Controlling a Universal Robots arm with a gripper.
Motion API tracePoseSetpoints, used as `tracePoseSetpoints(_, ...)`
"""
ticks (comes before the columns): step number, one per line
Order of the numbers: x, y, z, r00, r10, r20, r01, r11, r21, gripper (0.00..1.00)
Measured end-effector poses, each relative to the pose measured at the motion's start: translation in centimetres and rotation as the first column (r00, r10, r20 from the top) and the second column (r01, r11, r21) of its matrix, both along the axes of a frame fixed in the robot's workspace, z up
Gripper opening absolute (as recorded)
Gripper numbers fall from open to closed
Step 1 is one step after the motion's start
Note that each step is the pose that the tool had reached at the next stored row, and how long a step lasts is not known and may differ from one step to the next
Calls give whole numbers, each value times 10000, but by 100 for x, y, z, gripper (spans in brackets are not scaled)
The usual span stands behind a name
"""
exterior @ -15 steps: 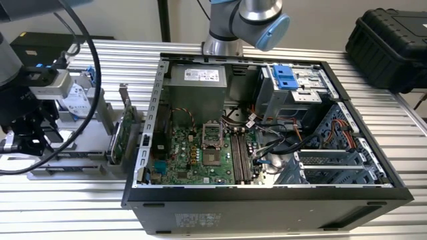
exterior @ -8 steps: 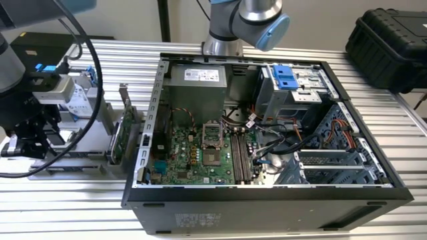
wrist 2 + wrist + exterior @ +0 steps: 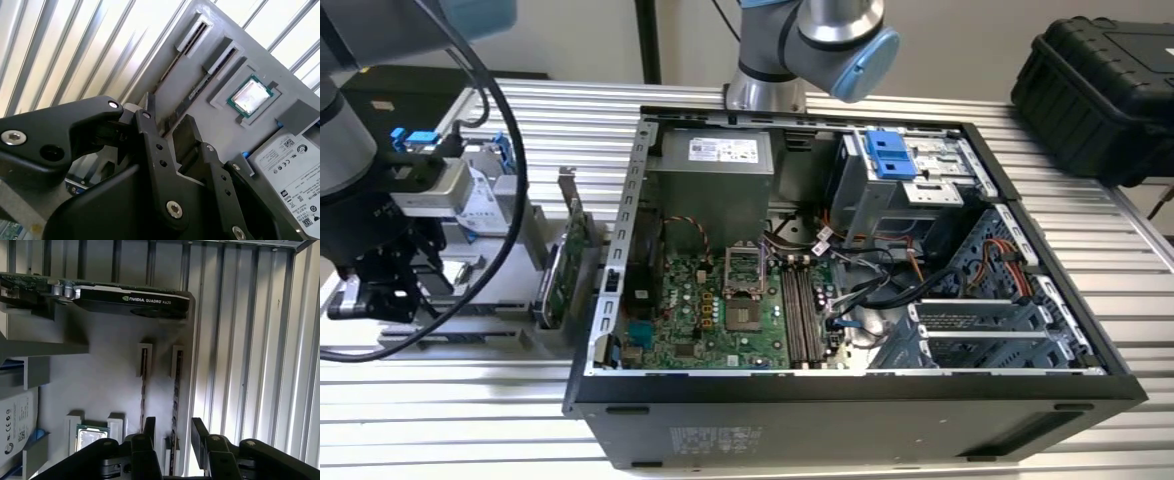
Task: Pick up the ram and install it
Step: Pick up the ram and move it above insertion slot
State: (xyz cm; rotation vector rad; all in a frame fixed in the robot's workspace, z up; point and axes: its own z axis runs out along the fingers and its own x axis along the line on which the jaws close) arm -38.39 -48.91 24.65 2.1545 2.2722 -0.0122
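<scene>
An open computer case (image 3: 881, 395) is lying on its side across the middle of the exterior view, on a ribbed metal table (image 3: 454, 430). Its motherboard (image 3: 707, 310) is facing up at lower centre. The robot arm (image 3: 347, 150) is reaching down along the exterior view's left edge, over a grey parts fixture (image 3: 487, 305) just beside the case. A graphics card (image 3: 570, 265) is standing on edge in that fixture.

In the first wrist view the graphics card (image 3: 132, 299) is spanning one end of the fixture (image 3: 105, 370), and a labelled drive (image 3: 17, 422) is sitting at its side, partly cut off.

The ram (image 3: 175, 395) is standing on edge in a narrow slotted holder. Its long axis is running from the graphics card's side straight toward the gripper (image 3: 174, 424). A second stick (image 3: 143, 390) is lying parallel, just beside it and nearer the square processor (image 3: 92, 434). Both sticks are showing only as thin dark lines, so their chips are hard to make out. The ram's near end is disappearing behind the gripper body.

The fingers (image 3: 199, 432) are standing spread apart and holding nothing, and here the ram is lining up in the gap between them. In the second wrist view the fingers (image 3: 187, 131) are lining up nearer the stick beside the processor (image 3: 250, 95), so which stick they are straddling is hard to settle.
</scene>
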Motion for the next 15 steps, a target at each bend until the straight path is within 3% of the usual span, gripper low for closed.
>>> tracePoseSetpoints(15,0,0,-32,10000,-1,0,1,10000,-9,100)
